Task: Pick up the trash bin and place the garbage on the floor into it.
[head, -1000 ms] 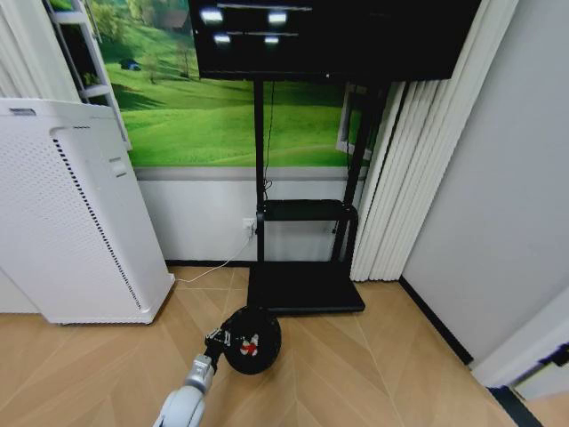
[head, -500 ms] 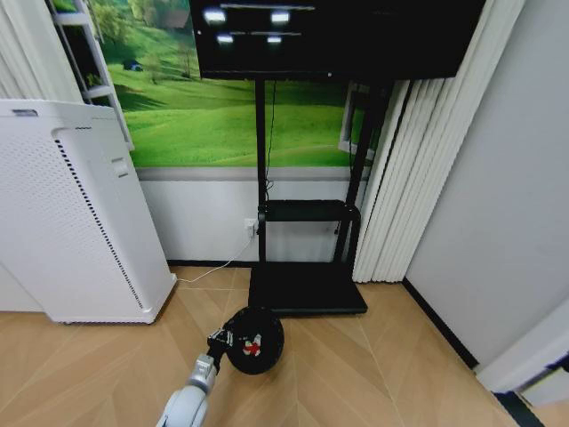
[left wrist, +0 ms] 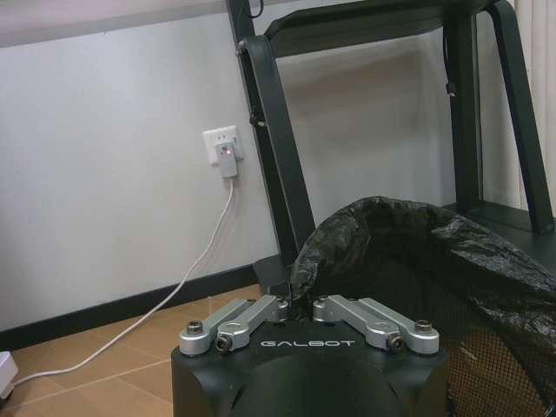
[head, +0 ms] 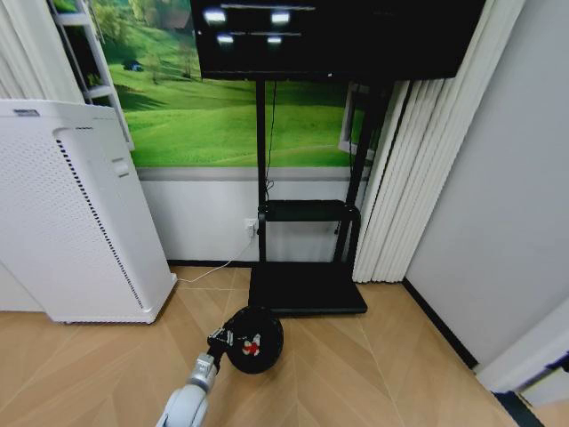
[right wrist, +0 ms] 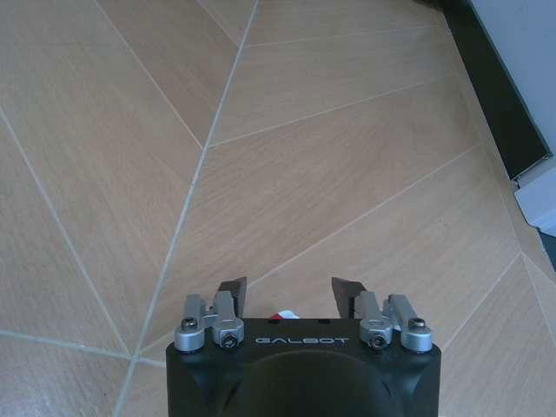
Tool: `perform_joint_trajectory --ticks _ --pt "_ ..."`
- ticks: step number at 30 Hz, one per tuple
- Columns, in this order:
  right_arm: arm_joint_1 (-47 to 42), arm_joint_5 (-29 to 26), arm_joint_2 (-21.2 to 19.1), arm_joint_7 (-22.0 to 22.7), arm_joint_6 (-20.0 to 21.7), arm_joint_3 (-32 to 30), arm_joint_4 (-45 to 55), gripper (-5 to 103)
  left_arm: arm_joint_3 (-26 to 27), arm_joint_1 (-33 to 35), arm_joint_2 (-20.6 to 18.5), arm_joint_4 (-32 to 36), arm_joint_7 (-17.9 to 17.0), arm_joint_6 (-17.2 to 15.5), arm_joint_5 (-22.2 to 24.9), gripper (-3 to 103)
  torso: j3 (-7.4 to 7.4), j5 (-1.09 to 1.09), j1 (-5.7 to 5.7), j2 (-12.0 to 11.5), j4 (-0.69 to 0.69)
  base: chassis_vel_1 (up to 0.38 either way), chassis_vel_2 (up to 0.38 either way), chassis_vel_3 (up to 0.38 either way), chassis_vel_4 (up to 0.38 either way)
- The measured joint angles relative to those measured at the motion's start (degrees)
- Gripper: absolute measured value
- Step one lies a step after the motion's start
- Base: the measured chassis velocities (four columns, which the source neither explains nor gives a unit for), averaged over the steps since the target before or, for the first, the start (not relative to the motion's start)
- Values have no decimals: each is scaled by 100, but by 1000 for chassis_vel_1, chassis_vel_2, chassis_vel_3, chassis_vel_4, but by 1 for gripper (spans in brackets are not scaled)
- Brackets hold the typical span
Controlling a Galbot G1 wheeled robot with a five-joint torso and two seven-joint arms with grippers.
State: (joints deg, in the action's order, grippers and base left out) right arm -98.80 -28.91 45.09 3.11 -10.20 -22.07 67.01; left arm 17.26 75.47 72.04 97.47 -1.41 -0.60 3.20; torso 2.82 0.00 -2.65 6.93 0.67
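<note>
Trash bin is held at its 9 o'clock rim by the left hand, fingers together on the black liner, likely so it travels with the robot. One red-and-white piece of garbage is counted inside. Right hand is spread apart, over bare floor, a red-white scrap between its fingers.

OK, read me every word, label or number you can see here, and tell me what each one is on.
"GALBOT": on the left gripper body, shut on the trash bin rim.
"GALBOT": on the right gripper body, open above the floor.
White appliance top-corner marking: too small to read.
</note>
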Motion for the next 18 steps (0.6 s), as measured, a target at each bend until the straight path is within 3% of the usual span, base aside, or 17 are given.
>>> perform_joint_trajectory --ticks 2,3,5,10,18 --pt "-51 56 0 -44 -37 -18 -12 70 -16 -17 0 -6 0 0 2 7 0 0 0 0 0 0 0 0 0" --pt "-51 56 0 -44 -37 -18 -12 70 -16 -17 0 -6 0 0 2 7 0 0 0 0 0 0 0 0 0" --pt "-95 125 4 -78 -79 -32 -65 80 -24 -27 -9 -18 1 0 4 7 0 0 0 0 0 0 0 0 0" --pt "-107 159 17 -101 -105 -33 -171 96 -28 -33 -13 -30 1 0 4 7 0 0 0 0 0 0 0 0 0" --pt "-15 187 36 -111 -93 -1 -326 100 -43 -27 -2 -31 2 -5 4 7 0 0 0 0 0 0 0 0 0"
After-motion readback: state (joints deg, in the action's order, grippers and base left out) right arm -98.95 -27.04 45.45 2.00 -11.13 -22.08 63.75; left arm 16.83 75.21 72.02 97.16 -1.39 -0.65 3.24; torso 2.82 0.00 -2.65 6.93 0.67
